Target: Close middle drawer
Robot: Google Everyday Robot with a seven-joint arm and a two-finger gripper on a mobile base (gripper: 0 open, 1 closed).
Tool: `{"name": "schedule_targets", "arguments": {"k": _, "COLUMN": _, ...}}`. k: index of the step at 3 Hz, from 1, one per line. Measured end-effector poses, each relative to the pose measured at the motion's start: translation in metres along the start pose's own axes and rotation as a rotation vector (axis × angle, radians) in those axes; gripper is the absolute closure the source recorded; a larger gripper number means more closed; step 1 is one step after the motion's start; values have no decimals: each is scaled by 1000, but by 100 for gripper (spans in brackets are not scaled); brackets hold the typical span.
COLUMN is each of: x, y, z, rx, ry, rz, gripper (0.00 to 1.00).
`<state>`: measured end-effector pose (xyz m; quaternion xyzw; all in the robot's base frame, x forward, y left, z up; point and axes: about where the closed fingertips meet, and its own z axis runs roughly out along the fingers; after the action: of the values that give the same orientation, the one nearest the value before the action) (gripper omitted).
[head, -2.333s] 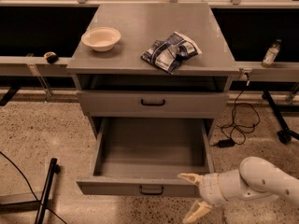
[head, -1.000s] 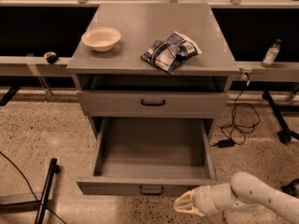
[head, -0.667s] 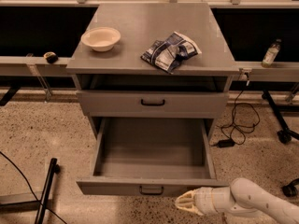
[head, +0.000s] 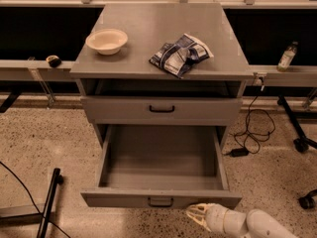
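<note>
The middle drawer [head: 161, 200] is pulled far out of the grey cabinet, empty inside, with a small dark bar handle at the centre of its front. The upper drawer [head: 162, 109] above it is closed. The lowest drawer is hidden under the open one. My gripper [head: 194, 214], with cream fingers on a white arm, is at the bottom of the view, just below and in front of the right half of the open drawer's front. Its fingers are pressed together, pointing left, and hold nothing.
On the cabinet top [head: 148, 33] are a cream bowl [head: 106, 40] and a crumpled snack bag [head: 181, 54]. A black cable and plug [head: 247, 138] lie on the floor to the right. A dark stand leg [head: 47, 202] is at the left. A bottle [head: 287, 56] stands on the right rail.
My gripper went from spread fingers to the right of the drawer front to fingers together, and moved left and lower under the front. The drawer stays open by the same amount.
</note>
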<state>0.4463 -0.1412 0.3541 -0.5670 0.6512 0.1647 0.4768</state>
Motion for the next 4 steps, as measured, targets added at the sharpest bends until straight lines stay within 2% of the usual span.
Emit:
{"name": "schedule_targets", "arguments": {"k": 1, "x": -8, "y": -22, "z": 5, "rx": 136, "ry": -31, "rz": -6, "gripper": 100}}
{"name": "schedule_targets", "arguments": {"k": 2, "x": -16, "y": -54, "z": 23, "rx": 224, "ry": -65, "rz": -6, "gripper": 100}}
{"name": "schedule_targets", "arguments": {"k": 3, "x": -5, "y": -100, "z": 40, "rx": 282, "ry": -79, "rz": 26, "gripper": 100}}
{"name": "schedule_targets", "arguments": {"k": 4, "x": -5, "y": -100, "z": 40, "rx": 282, "ry": -79, "rz": 26, "gripper": 100}}
